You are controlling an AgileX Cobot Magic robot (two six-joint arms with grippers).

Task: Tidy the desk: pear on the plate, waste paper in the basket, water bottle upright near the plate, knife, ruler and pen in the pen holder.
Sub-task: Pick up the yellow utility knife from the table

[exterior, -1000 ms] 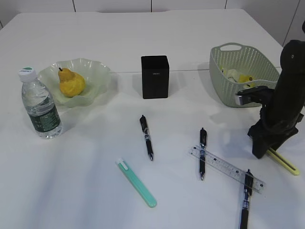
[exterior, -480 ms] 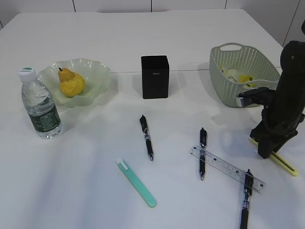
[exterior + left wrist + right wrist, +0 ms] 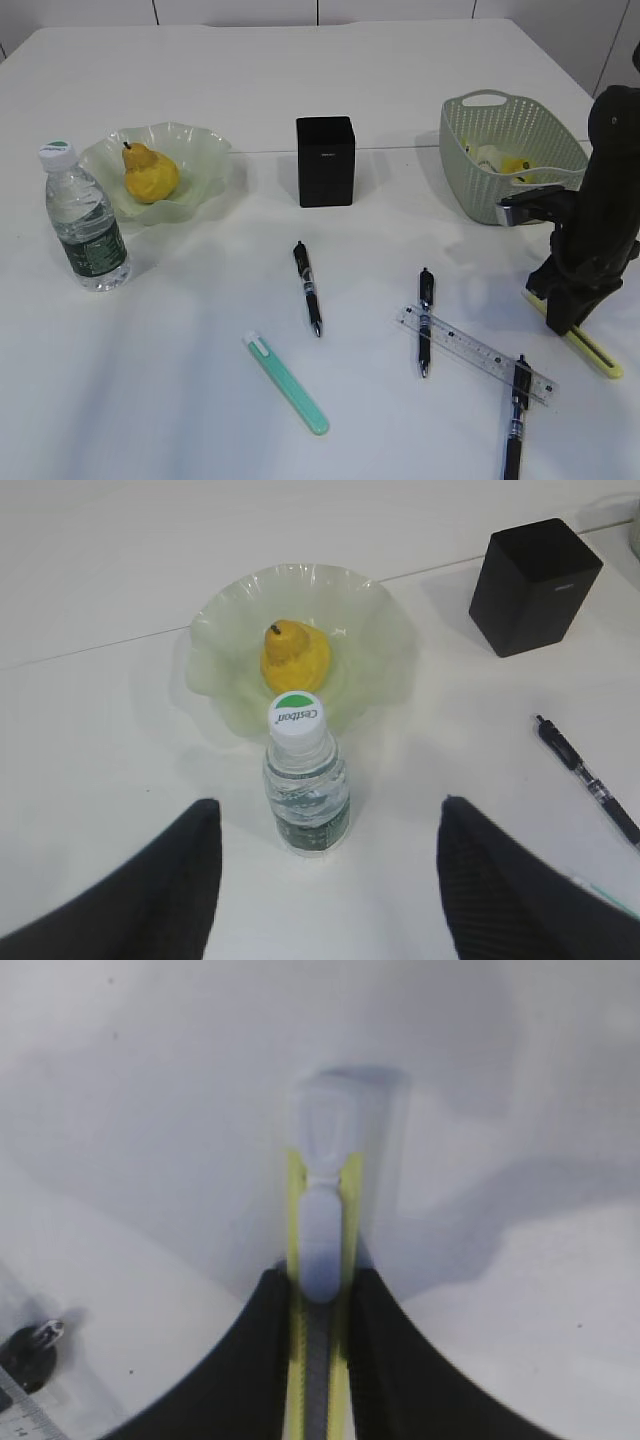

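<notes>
Because the slim yellow utility knife [image 3: 322,1260] is lying flat on the large white surface [image 3: 200,400] right of the clear plastic ruler [image 3: 478,353], the right claw [image 3: 320,1360] is pinching it narrowly by its edges for lifting. Meanwhile the left claw [image 3: 325,880] is hanging wide, holding nothing, above the upright clear water bottle [image 3: 305,785].

Smooth matt desk [image 3: 300,70], clear-plastic ruler [image 3: 476,353]

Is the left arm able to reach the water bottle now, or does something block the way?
Probably yes. The open left gripper hovers above the upright water bottle, nothing lies between them, and the plate sits just behind.
</notes>
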